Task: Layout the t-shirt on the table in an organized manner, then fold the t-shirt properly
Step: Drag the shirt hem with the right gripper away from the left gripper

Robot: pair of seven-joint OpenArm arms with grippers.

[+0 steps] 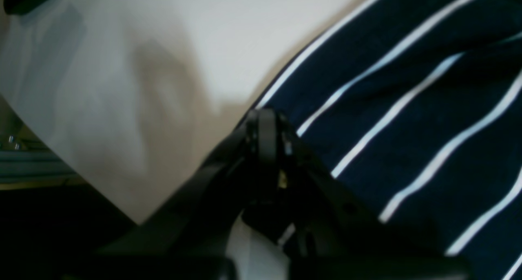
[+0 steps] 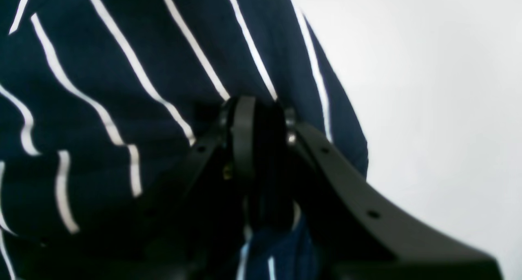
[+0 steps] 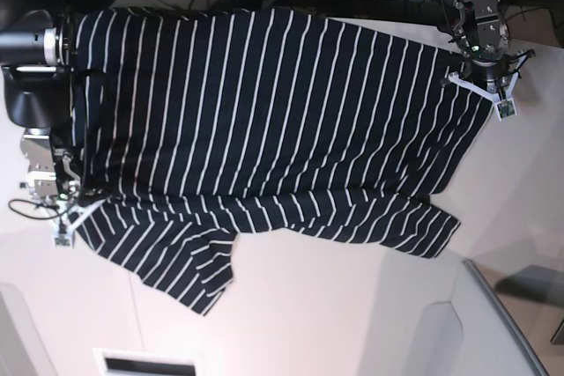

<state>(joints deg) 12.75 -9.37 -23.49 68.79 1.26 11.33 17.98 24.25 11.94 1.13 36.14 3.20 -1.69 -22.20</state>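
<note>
Shirt (image 3: 264, 121) first: you have the t-shirt lying wide on the table across the middle of the base view, held at two corners between the arms, its white stripes running roughly up and down the picture. Its lower part lies on the table (image 3: 352, 314) too, where one sleeve and a bunched fold lie on the pale surface near the bottom left.

Your left gripper (image 3: 480, 85) sits at the right of the base view, at the shirt's upper right corner. In the left wrist view the gripper's (image 1: 267, 117) jaws are pressed together at the very edge of the striped cloth (image 1: 408, 129), with the table (image 1: 142, 68) pale beside it. The cloth appears pinched there, though the contact point is dark and blurred.

Your right gripper (image 3: 66, 204) is at the left of the base view, at the shirt's lower left corner. In the right wrist view its (image 2: 255, 109) jaws stand nearly together, clamped on the cloth (image 2: 122, 88), and a strip of striped fabric shows between the fingers below.
</note>
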